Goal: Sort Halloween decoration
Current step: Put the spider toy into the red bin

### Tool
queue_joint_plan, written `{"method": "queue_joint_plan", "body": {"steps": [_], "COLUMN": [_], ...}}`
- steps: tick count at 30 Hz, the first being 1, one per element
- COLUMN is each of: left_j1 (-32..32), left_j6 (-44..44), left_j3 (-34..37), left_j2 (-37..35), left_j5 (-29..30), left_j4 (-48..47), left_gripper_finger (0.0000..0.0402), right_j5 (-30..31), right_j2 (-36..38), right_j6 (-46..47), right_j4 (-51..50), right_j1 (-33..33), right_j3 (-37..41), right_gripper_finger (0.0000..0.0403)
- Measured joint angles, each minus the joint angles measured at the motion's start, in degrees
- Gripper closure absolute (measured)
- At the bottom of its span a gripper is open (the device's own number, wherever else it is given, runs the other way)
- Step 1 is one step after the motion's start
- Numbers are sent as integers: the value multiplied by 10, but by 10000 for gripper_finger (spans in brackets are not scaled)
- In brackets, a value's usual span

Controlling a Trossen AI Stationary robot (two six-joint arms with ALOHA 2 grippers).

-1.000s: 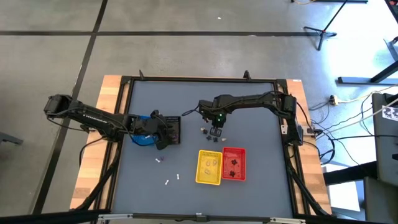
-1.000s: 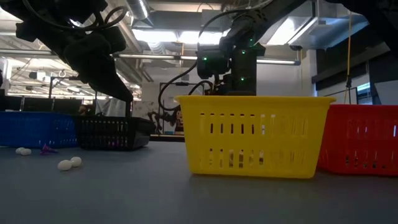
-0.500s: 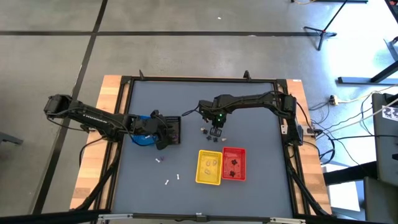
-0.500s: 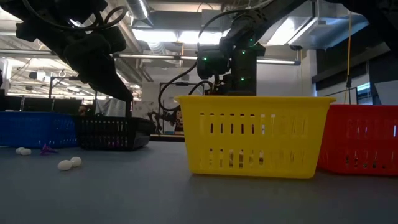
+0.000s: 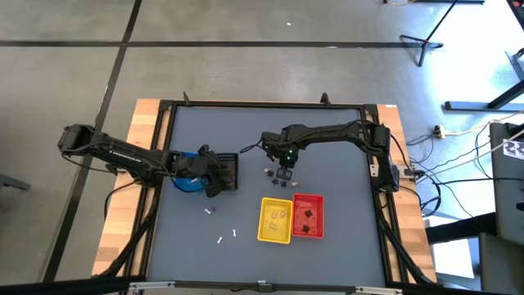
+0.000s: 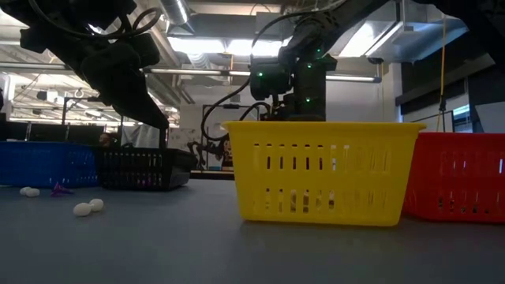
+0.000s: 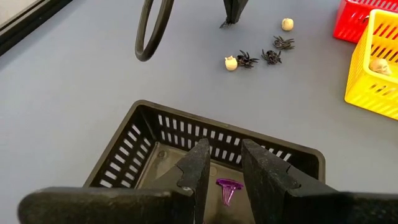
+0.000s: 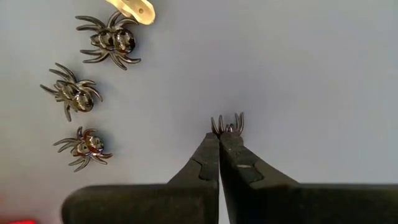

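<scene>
My right gripper [image 8: 219,138] points down at mid-table, shut on a small black spider [image 8: 227,123]. Three more black spiders [image 8: 71,93] and a white trinket [image 8: 134,9] lie on the table beside it. My left gripper [image 7: 225,155] hangs open over the black basket [image 7: 124,155]. A purple trinket [image 7: 227,190] shows in the gap between its fingers, seemingly on the basket's floor and touching neither finger. In the high view the left gripper [image 5: 214,176] sits at the table's left and the right gripper [image 5: 284,174] just beyond the yellow basket [image 5: 275,220]. My right gripper pinches the spider between its two fingertips [image 8: 211,146] from above, pointing down. The spider's body is hidden between the tips, and only its legs [image 8: 236,121] stick out past them. The tips stand down at the table top; whether the spider is lifted clear I cannot tell.
A blue basket [image 5: 190,182] stands left of the black one. The red basket [image 5: 308,215] adjoins the yellow one; both hold trinkets. White trinkets [image 5: 221,240] and a purple one [image 6: 59,189] lie loose at the near left. A black cable loop [image 7: 152,31] hangs from the right arm.
</scene>
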State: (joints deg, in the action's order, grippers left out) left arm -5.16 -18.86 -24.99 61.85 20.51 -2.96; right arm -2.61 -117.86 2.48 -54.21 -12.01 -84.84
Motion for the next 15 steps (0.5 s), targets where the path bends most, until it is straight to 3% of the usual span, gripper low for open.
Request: {"method": "queue_joint_plan", "body": {"steps": [15], "left_j1": [0], "left_j6": [0], "left_j3": [0], "left_j2": [0], "left_j5": [0], "left_j4": [0], "left_gripper_finger": [316], "right_j5": [32], "right_j2": [0], "right_j6": [-15], "right_j4": [-99], "right_j1": [0], "right_j3": [-91], "right_gripper_finger": [403]}}
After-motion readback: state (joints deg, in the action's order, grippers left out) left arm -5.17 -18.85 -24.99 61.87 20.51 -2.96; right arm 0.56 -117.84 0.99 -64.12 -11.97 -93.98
